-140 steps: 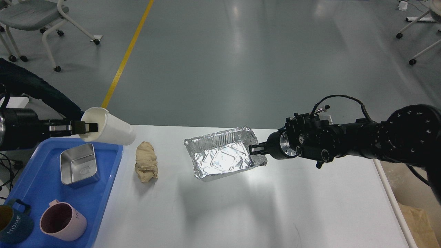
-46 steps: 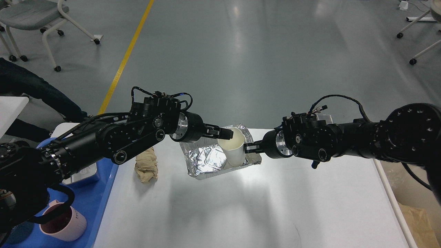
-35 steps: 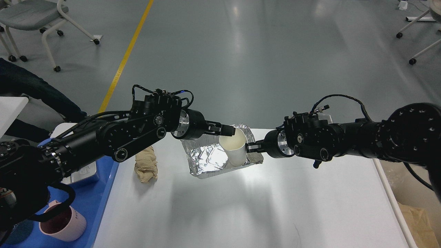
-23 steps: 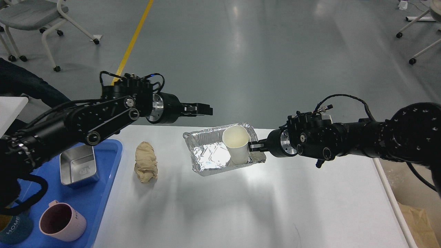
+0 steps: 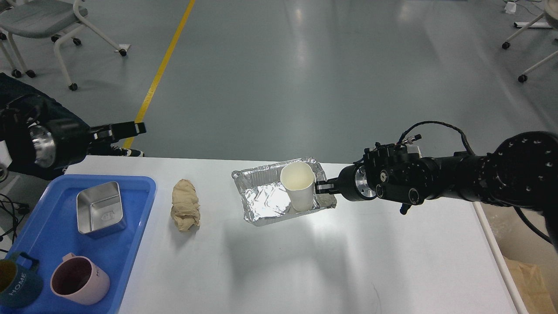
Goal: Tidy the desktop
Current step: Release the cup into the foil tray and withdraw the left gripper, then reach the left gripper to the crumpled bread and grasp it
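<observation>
The white desktop (image 5: 305, 261) holds a foil tray (image 5: 266, 200) at its far middle. A white paper cup (image 5: 297, 187) stands upright in the tray's right half. My right gripper (image 5: 323, 187) comes in from the right and is shut on the tray's right rim, just beside the cup. My left gripper (image 5: 133, 128) is empty and hangs above the desktop's far left corner, well away from the cup. A crumpled beige wad (image 5: 185, 210) lies on the desktop left of the foil tray.
A blue tray (image 5: 141, 218) at the left edge holds a steel box (image 5: 99, 208), a pink mug (image 5: 78, 279) and a dark blue mug (image 5: 15, 283). A brown paper bag (image 5: 529, 283) stands beyond the right edge. A chair (image 5: 39, 17) is on the floor far left.
My left gripper carried the white cup over, set it upright in the foil tray, let go and pulled back to the far left. My right gripper kept hold of the tray rim.
</observation>
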You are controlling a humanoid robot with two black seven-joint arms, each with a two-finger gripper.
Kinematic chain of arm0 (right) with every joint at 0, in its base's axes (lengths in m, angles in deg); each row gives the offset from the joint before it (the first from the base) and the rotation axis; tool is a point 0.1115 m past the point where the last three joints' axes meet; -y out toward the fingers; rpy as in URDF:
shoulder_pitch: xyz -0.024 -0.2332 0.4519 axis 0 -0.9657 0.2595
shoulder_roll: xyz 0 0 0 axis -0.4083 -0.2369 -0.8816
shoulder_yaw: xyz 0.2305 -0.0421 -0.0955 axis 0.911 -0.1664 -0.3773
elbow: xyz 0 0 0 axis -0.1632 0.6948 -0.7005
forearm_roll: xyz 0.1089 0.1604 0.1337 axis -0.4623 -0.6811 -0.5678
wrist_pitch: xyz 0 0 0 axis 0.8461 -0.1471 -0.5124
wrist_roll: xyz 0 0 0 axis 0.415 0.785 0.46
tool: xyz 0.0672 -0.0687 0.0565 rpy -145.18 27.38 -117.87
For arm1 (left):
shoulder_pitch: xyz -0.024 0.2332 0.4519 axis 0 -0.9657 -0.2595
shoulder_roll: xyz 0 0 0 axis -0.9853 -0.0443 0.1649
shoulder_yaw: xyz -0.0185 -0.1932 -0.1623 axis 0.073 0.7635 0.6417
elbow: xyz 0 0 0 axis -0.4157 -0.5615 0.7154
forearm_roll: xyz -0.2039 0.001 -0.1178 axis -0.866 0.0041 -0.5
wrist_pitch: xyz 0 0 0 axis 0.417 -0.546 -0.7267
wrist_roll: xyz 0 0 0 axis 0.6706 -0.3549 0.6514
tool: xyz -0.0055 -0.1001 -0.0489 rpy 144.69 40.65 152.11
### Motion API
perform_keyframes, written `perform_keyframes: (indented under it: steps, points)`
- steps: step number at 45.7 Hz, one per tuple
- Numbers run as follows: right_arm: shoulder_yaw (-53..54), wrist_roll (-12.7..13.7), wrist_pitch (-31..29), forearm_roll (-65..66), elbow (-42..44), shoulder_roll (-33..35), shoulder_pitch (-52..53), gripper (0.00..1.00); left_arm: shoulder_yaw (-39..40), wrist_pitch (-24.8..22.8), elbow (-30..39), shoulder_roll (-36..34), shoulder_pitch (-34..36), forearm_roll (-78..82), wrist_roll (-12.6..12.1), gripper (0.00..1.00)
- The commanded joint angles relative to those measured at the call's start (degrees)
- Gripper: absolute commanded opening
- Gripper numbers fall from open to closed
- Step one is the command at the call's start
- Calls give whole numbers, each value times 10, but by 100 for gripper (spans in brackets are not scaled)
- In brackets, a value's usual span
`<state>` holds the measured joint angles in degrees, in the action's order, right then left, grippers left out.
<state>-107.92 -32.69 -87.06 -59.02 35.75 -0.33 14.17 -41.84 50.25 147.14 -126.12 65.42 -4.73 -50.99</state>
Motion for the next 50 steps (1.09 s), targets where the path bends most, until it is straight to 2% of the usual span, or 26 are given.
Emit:
perform_keyframes:
  steps: [1,6,13,27,37,45,50]
  points:
    - [1,0,1,0,-1,2,-1,0,0,76,50,-82,-69,-5,6,73]
    - [1,0,1,0,-1,3,-2,0,1,144,64,-125,-120,-13,11,73]
    - [1,0,1,0,-2,2,-2,0,1,189,65,-143,-150,-93,13,73]
    - [0,0,0,0,-6,17,-3,0,-6,192,80,-200,-164,-118,18,73]
    - [1,0,1,0,-8,17,-2,0,-14,192,81,-223,-175,-118,59,73]
    - [2,0,1,0,-8,16,-2,0,-18,193,81,-192,-175,-118,55,73]
    - [2,0,1,0,-8,16,-2,0,-19,191,77,-159,-177,-118,42,73]
